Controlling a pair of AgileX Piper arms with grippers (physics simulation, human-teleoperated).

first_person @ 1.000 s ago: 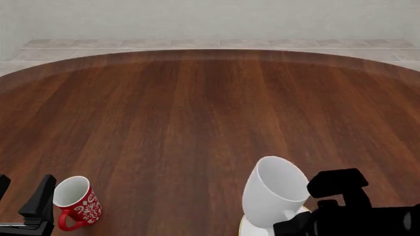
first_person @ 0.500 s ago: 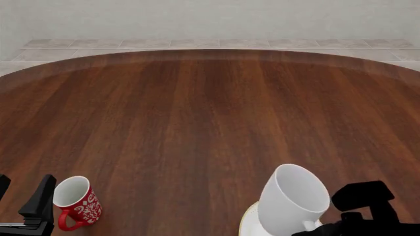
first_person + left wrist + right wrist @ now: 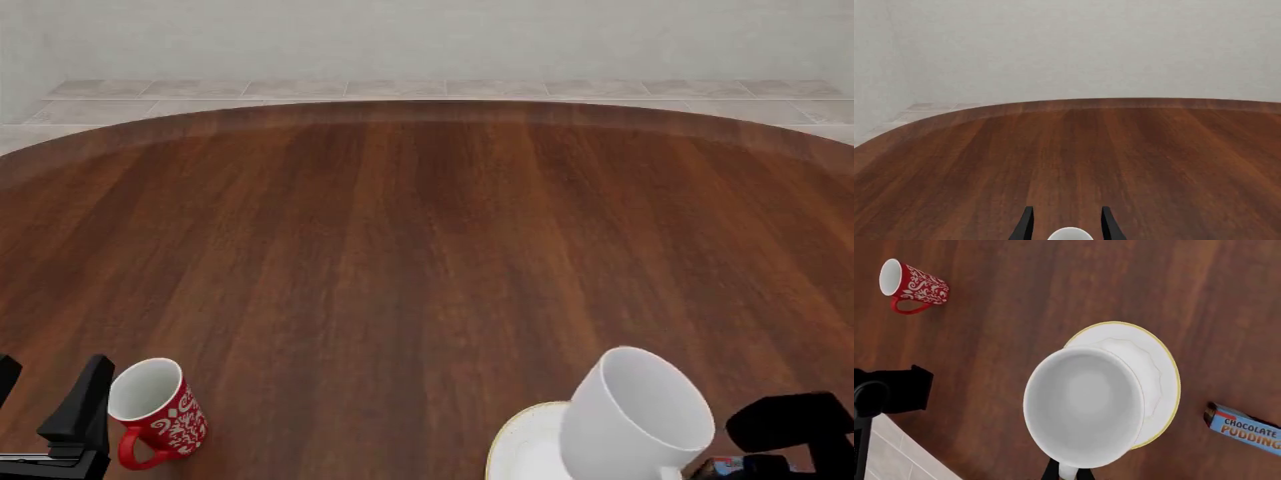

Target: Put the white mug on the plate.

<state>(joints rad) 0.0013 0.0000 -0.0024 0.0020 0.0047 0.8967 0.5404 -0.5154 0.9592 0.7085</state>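
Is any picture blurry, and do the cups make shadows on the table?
Front view: sharp, and the red mug casts almost no shadow. Right wrist view: the white mug shows soft shading inside, no glare. Left wrist view: sharp, evenly lit table.

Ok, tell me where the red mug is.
Front view: the red mug stands upright at the table's near-left edge, beside the left gripper, far left of the plate.

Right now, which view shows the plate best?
The right wrist view: most of the plate and its golden rim show beneath the white mug. The front view shows only its left edge; the left wrist view shows none.
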